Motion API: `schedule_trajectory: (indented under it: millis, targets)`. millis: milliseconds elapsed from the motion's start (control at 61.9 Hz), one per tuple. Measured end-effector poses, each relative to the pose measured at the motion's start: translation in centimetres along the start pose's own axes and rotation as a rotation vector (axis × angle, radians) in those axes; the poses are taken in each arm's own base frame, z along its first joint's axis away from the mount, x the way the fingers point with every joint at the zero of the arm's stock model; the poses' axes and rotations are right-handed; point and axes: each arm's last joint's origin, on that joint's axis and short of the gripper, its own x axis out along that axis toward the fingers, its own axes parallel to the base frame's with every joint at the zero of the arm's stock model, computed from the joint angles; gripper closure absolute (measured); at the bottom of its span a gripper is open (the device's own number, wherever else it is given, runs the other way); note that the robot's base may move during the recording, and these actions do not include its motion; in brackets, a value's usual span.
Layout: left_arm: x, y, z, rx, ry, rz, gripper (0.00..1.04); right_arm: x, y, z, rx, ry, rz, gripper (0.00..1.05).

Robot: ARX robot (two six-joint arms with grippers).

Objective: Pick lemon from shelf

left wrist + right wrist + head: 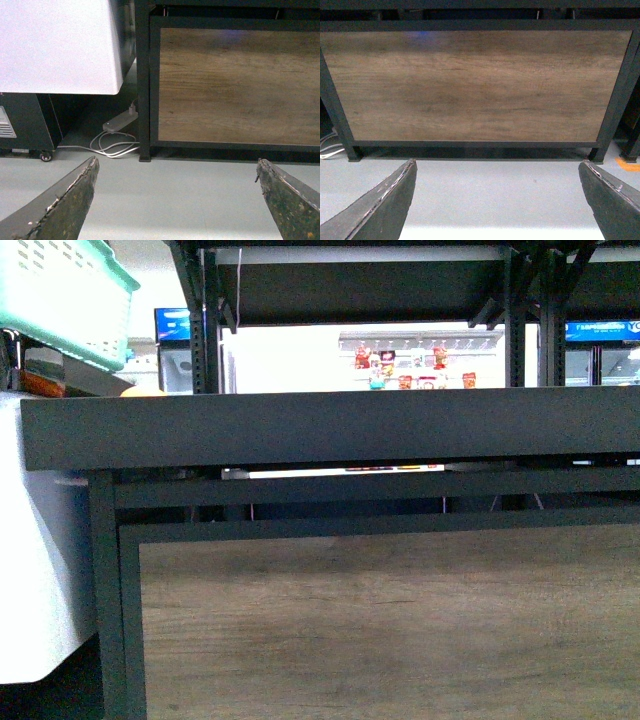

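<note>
Left gripper: jaws spread wide with nothing between them; I see only the two worn finger tips, the rest is cut off.
Right gripper: also wide open and empty.
Just ahead of both: bare grey floor, then a wood panel in a black frame.
Beside the left gripper's path: power strip with looped white cables, under a white cabinet.
Shelf: well above the grippers; its raised front edge hides the tier's contents.
Lemon: I cannot pick it out; only a yellow-orange sliver peeks over that edge.
Writing: blue signs far behind, unreadable.
</note>
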Motion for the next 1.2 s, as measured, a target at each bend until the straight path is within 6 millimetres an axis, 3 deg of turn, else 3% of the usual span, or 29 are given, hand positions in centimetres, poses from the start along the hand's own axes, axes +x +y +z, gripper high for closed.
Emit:
schedule_trajectory:
  millis: [1196]
  targets:
    - [0.00,0.00,0.00,0.000,0.000,0.000,0.08,0.00,0.00,0.00,0.000,0.000,0.000,0.07]
